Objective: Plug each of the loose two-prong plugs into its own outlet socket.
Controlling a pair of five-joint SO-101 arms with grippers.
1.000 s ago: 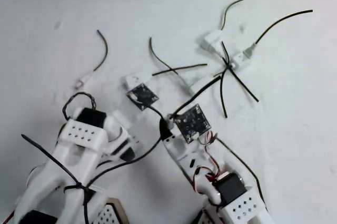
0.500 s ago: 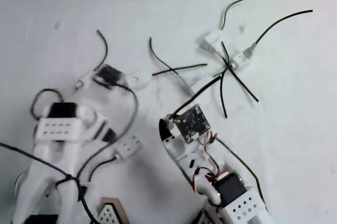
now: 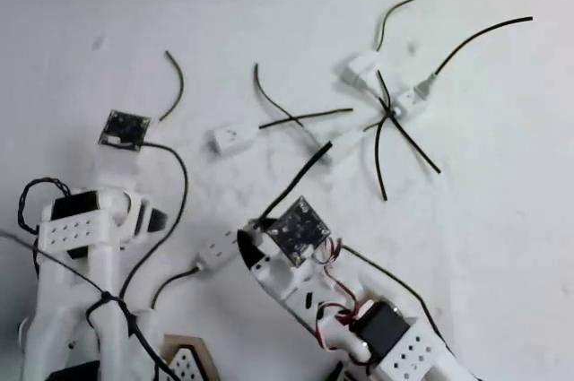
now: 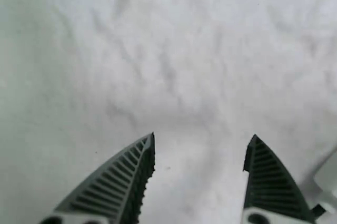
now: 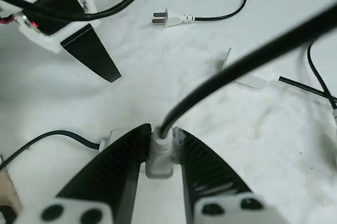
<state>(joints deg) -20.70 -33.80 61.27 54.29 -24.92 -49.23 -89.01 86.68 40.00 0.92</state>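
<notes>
right gripper (image 5: 160, 130): we see it pinching a white plug (image 5: 158, 158), whose black cord (image 5: 247, 58) climbs out from between the fingers.
hidden: the fingers cover that plug's prongs, so we cannot tell whether they sit in anything.
near socket block (image 3: 218, 249): in the high view it lies just beside the right gripper, at nine o'clock.
left gripper (image 4: 202, 138): fingers spread wide over the bare table (image 4: 210, 66), with nothing between them.
cut off: a white piece (image 4: 327, 181) at the frame edge, which we cannot identify.
loose plug (image 5: 163, 18): flat on the table, both prongs clear, beyond the left gripper's dark finger.
middle socket block (image 3: 231, 139): twelve o'clock from the right gripper, well apart.
far pieces (image 3: 361, 67): white, under crossing cords, at two o'clock. We cannot tell plug from socket.
</notes>
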